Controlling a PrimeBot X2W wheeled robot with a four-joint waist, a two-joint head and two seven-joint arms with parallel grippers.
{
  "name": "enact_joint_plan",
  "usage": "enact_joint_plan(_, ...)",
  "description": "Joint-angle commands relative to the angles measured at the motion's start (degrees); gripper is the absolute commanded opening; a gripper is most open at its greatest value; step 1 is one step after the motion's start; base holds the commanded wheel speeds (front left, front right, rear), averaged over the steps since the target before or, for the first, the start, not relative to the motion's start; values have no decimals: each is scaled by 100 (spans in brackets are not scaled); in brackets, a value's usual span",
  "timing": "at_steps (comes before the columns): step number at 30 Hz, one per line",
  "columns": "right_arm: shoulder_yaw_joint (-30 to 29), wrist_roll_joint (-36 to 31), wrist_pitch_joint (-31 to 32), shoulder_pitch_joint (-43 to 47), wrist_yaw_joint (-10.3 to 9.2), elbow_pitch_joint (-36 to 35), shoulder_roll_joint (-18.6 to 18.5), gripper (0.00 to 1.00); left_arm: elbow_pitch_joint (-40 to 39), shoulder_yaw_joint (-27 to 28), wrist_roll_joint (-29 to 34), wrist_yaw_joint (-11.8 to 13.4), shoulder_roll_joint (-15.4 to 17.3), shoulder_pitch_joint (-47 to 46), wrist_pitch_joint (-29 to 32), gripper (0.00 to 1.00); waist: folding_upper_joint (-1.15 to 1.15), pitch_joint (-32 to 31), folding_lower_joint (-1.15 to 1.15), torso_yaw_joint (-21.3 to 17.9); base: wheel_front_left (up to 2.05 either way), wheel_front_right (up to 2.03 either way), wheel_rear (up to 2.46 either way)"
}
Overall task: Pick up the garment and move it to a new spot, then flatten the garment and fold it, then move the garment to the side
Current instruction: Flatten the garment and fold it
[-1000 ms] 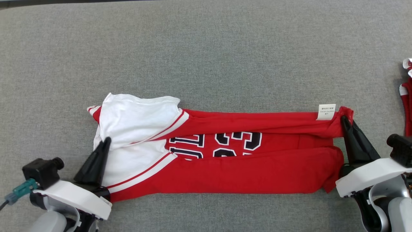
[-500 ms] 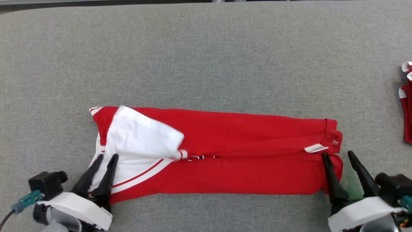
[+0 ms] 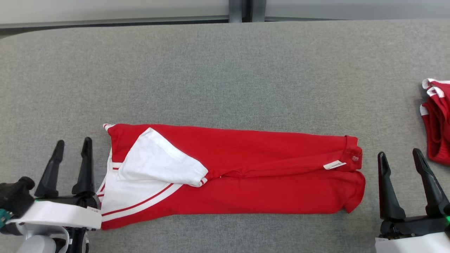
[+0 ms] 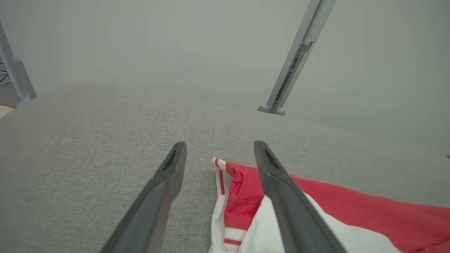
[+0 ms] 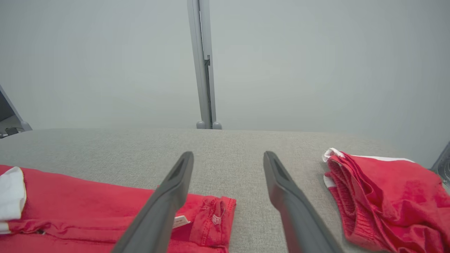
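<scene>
**Both grippers spread, garment lying free**

Head view: the garment (image 3: 246, 168) lies as a long folded band on the table (image 3: 225, 70) (white sleeve uppermost). The left gripper (image 3: 74, 141) is just off its left end and the right gripper (image 3: 399, 153) just off its right, both spread and empty.
Left wrist view: the garment's corner shows between the fingers.
Right wrist view: a red pile (image 5: 386, 196) lies apart.

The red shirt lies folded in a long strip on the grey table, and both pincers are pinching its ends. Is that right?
Not quite. The red shirt does lie folded long on the grey table, but the left pincer and right pincer aren't pinching it: the head view shows both open, beside its ends.
</scene>
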Motion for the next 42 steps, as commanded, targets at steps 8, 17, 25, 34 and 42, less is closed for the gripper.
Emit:
enact_joint_plan(8, 41, 8, 53, 42, -5, 87, -3, 100, -864, 706, 1103, 38, -481, 554, -22, 100, 0, -452, 0, -98, 0, 0, 0)
enact_joint_plan(17, 78, 32, 155, 265, -5, 202, -3, 100, -734, 692, 1521, -98, -630, 888, -22, 100, 0, -637, 0, -108, 0, 0, 0)
enact_joint_plan(25, 52, 13, 204, 258, -5, 178, -3, 100, -660, 719, 1611, -180, -675, 828, -22, 100, 0, -590, 0, -76, 0, 0, 0)
enact_joint_plan(34, -70, 23, 278, -100, -5, 392, -3, 100, -661, 750, 1648, -280, -730, 596, -22, 100, 0, -382, 0, 5, 0, 0, 0)
enact_joint_plan(42, -179, -110, 542, -951, -4, 1541, -3, 100, -590, 741, 1700, -565, -873, 194, -23, 100, 0, 96, 0, 280, 0, 0, 0)
